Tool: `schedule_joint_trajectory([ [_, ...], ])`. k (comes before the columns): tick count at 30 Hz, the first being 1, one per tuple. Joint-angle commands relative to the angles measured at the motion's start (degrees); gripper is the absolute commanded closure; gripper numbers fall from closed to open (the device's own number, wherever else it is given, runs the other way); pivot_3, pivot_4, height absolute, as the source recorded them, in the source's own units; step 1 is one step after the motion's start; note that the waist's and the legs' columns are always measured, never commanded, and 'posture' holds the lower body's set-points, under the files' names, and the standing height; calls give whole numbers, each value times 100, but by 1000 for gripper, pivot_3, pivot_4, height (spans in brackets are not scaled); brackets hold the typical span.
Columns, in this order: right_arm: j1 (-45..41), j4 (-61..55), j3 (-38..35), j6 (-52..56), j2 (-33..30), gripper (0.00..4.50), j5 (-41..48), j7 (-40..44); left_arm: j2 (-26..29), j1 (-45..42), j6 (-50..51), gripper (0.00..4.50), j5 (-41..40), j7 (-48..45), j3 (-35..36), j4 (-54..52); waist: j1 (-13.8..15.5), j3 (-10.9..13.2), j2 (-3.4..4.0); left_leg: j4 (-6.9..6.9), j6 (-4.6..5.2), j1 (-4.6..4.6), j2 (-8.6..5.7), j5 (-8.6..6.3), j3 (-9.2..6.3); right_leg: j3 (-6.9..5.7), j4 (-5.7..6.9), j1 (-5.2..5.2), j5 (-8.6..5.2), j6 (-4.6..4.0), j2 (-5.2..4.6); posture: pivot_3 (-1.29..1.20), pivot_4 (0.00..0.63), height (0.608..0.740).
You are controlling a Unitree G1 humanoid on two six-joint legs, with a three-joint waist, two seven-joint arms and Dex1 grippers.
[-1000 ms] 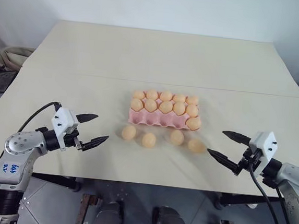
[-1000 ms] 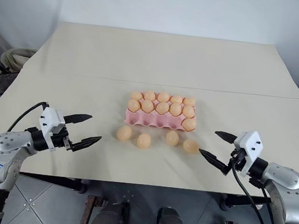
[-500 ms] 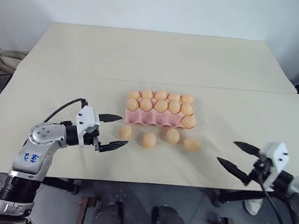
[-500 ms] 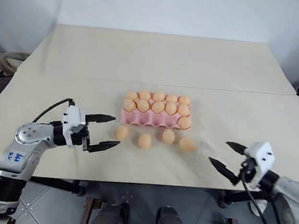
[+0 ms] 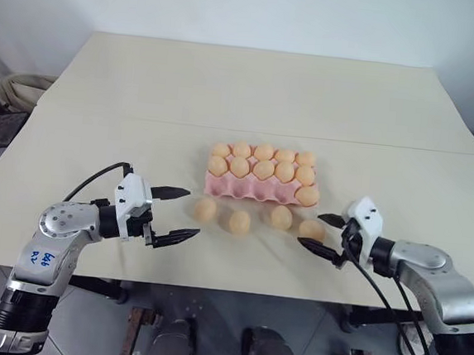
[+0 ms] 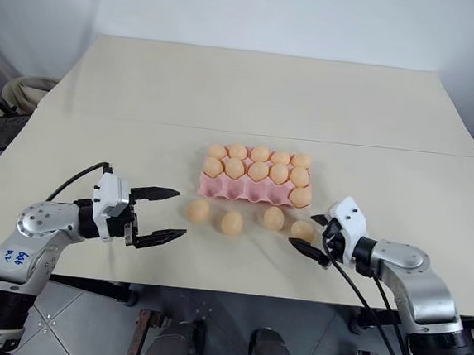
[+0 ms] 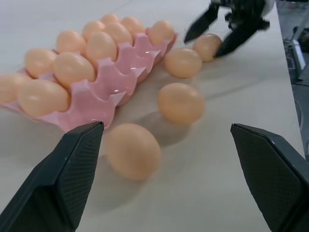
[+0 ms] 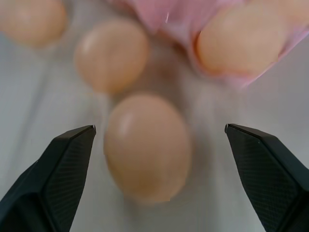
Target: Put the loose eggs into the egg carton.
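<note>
Left eye view shows the left gripper (image 5: pixel 174 215) spread wide and empty, its two black fingers aimed toward the leftmost of the loose eggs (image 5: pixel 205 209) but not touching it. The right gripper (image 5: pixel 319 233) is likewise released, jaws wide apart, holding nothing; its fingers stand to either side of the rightmost loose egg (image 5: pixel 311 230), close to it, and contact cannot be made out from above.

The right wrist view settles more: that egg (image 8: pixel 147 147) lies on the table between the fingertips (image 8: pixel 72 145) with a clear gap on each side, so nothing is clamped. Beyond it a second loose egg (image 8: pixel 112 55) and the corner of the egg carton (image 8: pixel 178 21) with one seated egg (image 8: pixel 239 41) appear. The left wrist view gives the low angle along the row: the nearest loose egg (image 7: pixel 133 151) sits just beside the carton's pink wall (image 7: pixel 91 104), two more trail away, and the right gripper (image 7: pixel 224 29) brackets the farthest one (image 7: pixel 208 47).

Counted from the head views: four loose eggs lie in a rough line on the beige table (image 5: pixel 228 94), just in front of the carton's near edge. The pink egg carton (image 6: pixel 244 192) holds eleven eggs: five in the far row, five in the middle, and one in the near row at the right end, leaving four near cups empty.
</note>
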Motion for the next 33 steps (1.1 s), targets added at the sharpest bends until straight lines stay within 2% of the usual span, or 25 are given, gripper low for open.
schedule_joint_trajectory([
  [1, -27, 125, -49, -290, -7, 603, -102, 137, 10, 74, -133, 0, -42, 60, 166, -274, -3, 0, -1, 1, 0, 1, 0, 0, 0, -1, 0, 2, 0, 0, 0, 0, 150, 740],
  [6, 54, 95, -205, -797, 77, 2439, -58, 297, -8, 127, -175, 0, -60, 96, 180, -309, -9, 0, -1, 2, 0, 3, 1, 0, -1, -2, 3, 3, 0, 0, 2, 0, 150, 740],
  [8, 134, 6, -313, -917, 52, 2962, 21, 398, -6, 154, -174, 0, -62, 117, 192, -329, -12, 0, 0, 1, 0, 2, 1, 0, -1, -1, 2, 3, 0, 0, 2, 0, 150, 740],
  [12, 150, -341, -535, -751, -89, 2962, 305, 589, 25, 326, -163, 0, -64, 235, 333, -382, -22, 0, 0, 0, 0, 2, 2, 0, 0, -1, 2, 2, 0, 1, 3, 0, 150, 740],
  [15, -254, -507, -517, -395, -16, 2962, 499, 483, 34, 495, -179, 0, -47, 366, 522, -358, -38, 0, 0, 1, 0, 4, 4, 0, -1, -1, 5, 2, 0, 1, 3, 0, 150, 740],
  [21, -1694, 165, 288, 92, 616, 2962, -157, -227, -27, 786, -189, 0, -15, 662, 820, -307, -120, 0, 0, 3, -12, 8, 8, 0, -1, -1, 10, 0, 4, -6, 2, 0, 150, 740],
  [27, -2282, 656, 693, 199, 940, 2962, -488, -296, -56, 872, -172, 0, -29, 789, 811, -447, -57, 0, 0, -12, -5, -11, 7, -3, -2, -7, -9, -15, 3, -8, -1, 0, 150, 740],
  [28, -2310, 699, 712, 196, 955, 2398, -514, -282, -61, 878, -170, 0, -32, 812, 816, -469, -51, 0, 0, -13, -4, -14, 7, -8, -2, -8, -12, -17, 3, -8, -1, 0, 150, 740],
  [33, -2266, 540, 609, 209, 885, 752, -447, -164, -54, 886, -103, 0, -87, 861, 787, -604, -46, 0, 0, -14, -2, -19, 7, -12, -2, -11, -24, -16, 3, -7, 0, 0, 150, 740],
])
